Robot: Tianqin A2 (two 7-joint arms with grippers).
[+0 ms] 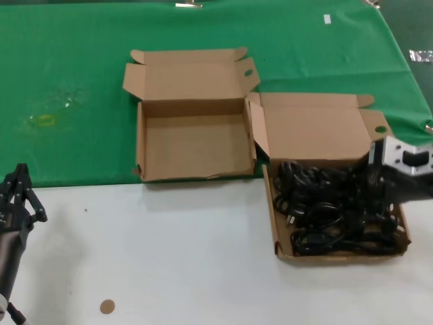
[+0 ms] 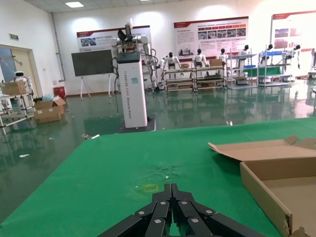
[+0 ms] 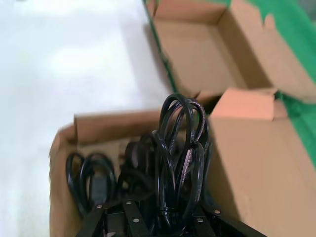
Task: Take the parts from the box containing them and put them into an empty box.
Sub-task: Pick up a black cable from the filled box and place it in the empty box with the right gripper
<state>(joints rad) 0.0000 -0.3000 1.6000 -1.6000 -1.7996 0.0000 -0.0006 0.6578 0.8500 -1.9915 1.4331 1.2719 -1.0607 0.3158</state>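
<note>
Black coiled power cords, the parts (image 1: pixel 338 206), fill the brown box containing them (image 1: pixel 272 217) at the right, on the white table. My right gripper (image 1: pixel 372 184) is down inside that box at its right side. In the right wrist view its jaws are closing on one cord coil (image 3: pixel 180 143), which stands upright between them, with more cords (image 3: pixel 91 175) beside it. The empty box (image 1: pixel 141 145) lies open to the left on the green cloth, also seen as the empty box (image 3: pixel 197 54) beyond the cords. My left gripper (image 1: pixel 20 186) is parked shut at the near left.
Green cloth (image 1: pixel 74 74) covers the far half of the table and white surface (image 1: pixel 169 250) the near half. A small brown disc (image 1: pixel 107 307) lies near the front edge. Both box lids (image 1: pixel 189 78) stand open towards the back. A yellow mark (image 1: pixel 46 120) shows on the cloth.
</note>
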